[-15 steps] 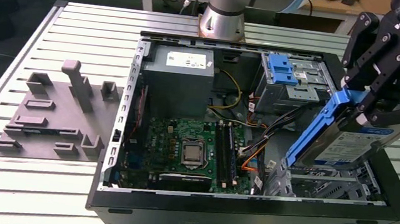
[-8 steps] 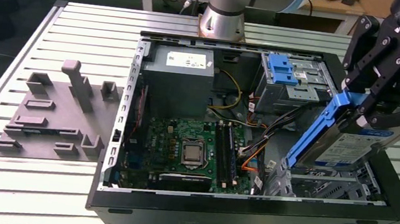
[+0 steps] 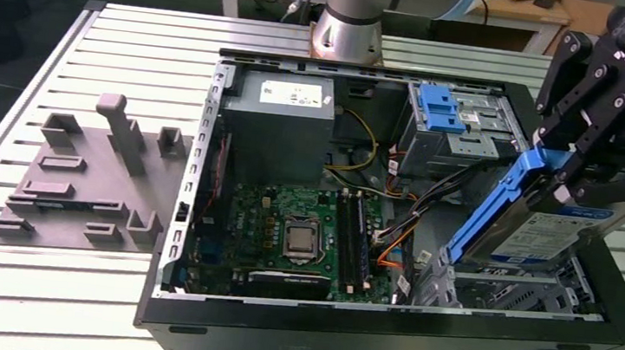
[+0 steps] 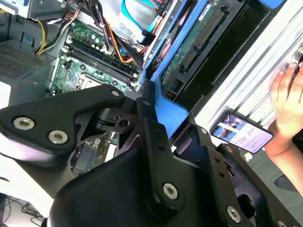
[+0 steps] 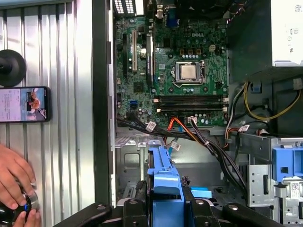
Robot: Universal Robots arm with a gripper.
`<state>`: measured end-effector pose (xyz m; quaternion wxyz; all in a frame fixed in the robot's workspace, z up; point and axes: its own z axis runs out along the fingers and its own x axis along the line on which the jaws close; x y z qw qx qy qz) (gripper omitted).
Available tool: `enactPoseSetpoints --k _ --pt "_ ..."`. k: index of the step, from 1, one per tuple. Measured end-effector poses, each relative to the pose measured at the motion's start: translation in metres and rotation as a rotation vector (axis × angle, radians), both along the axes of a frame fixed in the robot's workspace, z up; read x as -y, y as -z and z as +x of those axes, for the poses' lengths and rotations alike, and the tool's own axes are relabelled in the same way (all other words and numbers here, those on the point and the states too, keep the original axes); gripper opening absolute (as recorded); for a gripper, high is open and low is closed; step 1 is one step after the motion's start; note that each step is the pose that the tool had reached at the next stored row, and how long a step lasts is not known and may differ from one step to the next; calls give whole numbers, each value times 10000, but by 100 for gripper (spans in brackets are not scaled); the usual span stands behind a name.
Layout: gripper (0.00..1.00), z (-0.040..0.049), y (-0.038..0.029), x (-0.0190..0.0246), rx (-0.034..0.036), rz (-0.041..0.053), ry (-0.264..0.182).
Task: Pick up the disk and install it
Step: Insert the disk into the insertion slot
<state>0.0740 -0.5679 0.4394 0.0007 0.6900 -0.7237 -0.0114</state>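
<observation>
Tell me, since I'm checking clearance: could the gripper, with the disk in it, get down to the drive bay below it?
Probably yes. The gripper holds the disk tilted just above the open bay; the orange cables lie beside it, not across.

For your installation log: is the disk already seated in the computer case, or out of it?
Out. The gripper holds the disk tilted above the case, over its near corner at the exterior view's right.

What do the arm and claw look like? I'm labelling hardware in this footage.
The claw is matte black, built from angular linked plates joined by round silver screws, with white lettering on its body. The arm is a silver-grey metal tube with a darker grey joint band.
</observation>
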Motion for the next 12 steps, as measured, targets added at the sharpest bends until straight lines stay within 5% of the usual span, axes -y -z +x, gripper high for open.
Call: enactPoseSetpoints --k 12 --pt "36 0 63 8 0 -4 32"
